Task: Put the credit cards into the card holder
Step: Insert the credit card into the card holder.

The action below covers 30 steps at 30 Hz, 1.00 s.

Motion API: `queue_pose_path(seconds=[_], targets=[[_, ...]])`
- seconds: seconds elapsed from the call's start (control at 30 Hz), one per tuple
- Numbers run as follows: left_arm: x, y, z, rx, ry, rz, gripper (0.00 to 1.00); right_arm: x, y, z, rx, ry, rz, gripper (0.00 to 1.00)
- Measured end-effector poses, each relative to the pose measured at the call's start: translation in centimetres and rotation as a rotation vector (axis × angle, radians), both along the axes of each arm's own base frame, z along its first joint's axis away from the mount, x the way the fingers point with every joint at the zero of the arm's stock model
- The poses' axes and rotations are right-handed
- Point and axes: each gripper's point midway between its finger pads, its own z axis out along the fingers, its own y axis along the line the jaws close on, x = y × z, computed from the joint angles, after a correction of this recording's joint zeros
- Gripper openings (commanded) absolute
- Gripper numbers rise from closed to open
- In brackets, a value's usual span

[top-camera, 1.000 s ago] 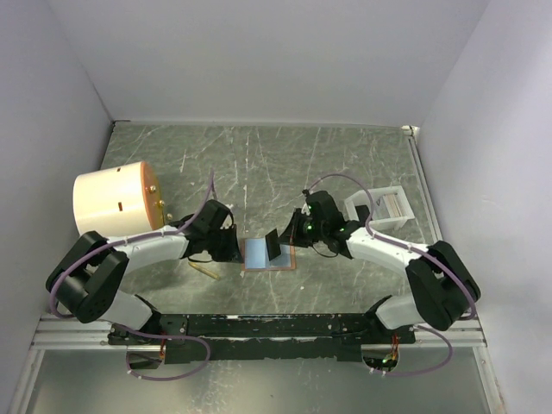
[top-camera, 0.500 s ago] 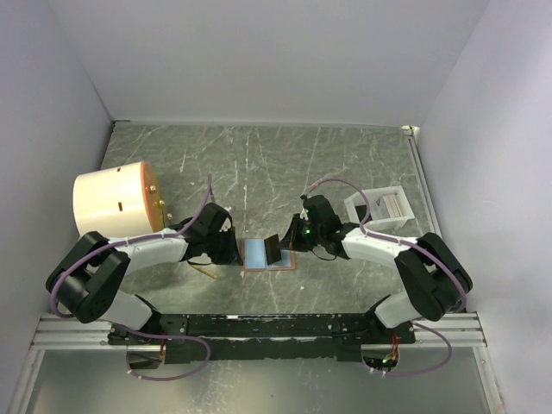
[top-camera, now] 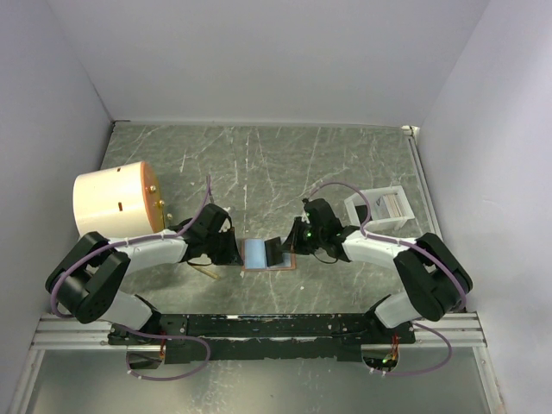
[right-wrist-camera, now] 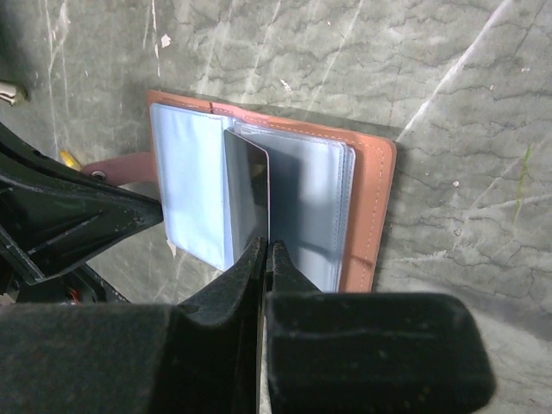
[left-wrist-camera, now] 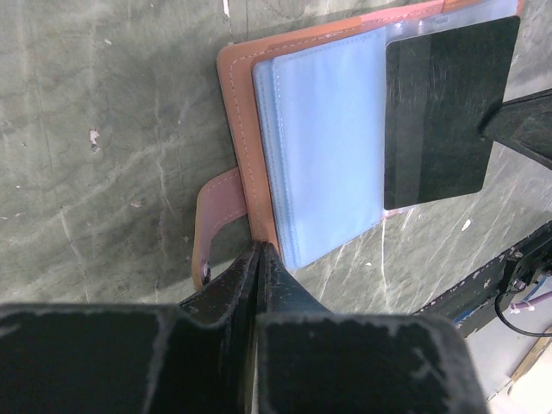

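Observation:
The tan-brown card holder (top-camera: 287, 261) lies open on the table, its pale blue plastic sleeves (left-wrist-camera: 328, 138) facing up. My left gripper (left-wrist-camera: 259, 248) is shut on the near edge of its left cover (left-wrist-camera: 237, 121), beside the snap tab (left-wrist-camera: 211, 211). A dark, glossy credit card (right-wrist-camera: 248, 194) slants low over the sleeves, with my right gripper (right-wrist-camera: 266, 250) shut on its near end. From the left wrist the same card (left-wrist-camera: 444, 103) shows as a dark rectangle over the right half. In the top view the two grippers (top-camera: 237, 250) (top-camera: 281, 245) flank the holder.
A big cream cylinder (top-camera: 116, 200) stands at the left behind my left arm. A white open tray (top-camera: 384, 205) sits at the right behind my right arm. A thin tan strip (top-camera: 205, 270) lies just left of the holder. Walls enclose the table on three sides.
My right gripper has come a little nearer and lower with the card, which now sits closer over the sleeves. The left gripper and the holder have stayed put.

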Motion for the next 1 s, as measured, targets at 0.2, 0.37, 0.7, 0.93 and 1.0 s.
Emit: queue_pose_path(seconds=[0.2, 0.37, 0.7, 0.93, 1.0], targets=[[0.0, 0.0, 0.0, -0.001, 0.000, 0.000, 0.11, -0.3, -0.1, -0.5, 0.006, 0.014, -0.011, 0.00], [0.0, 0.0, 0.0, -0.004, 0.001, 0.004, 0.11, -0.4, -0.2, -0.7, 0.010, 0.018, -0.020, 0.00], [-0.1, -0.1, 0.0, -0.005, 0.000, 0.004, 0.11, -0.6, 0.1, -1.6, 0.015, 0.046, -0.011, 0.00], [0.0, -0.1, 0.0, -0.006, 0.000, 0.004, 0.12, -0.3, 0.3, -1.4, 0.023, 0.039, -0.018, 0.00], [-0.1, -0.1, 0.0, -0.008, 0.000, 0.005, 0.12, -0.3, 0.3, -1.4, 0.024, 0.036, -0.020, 0.00]])
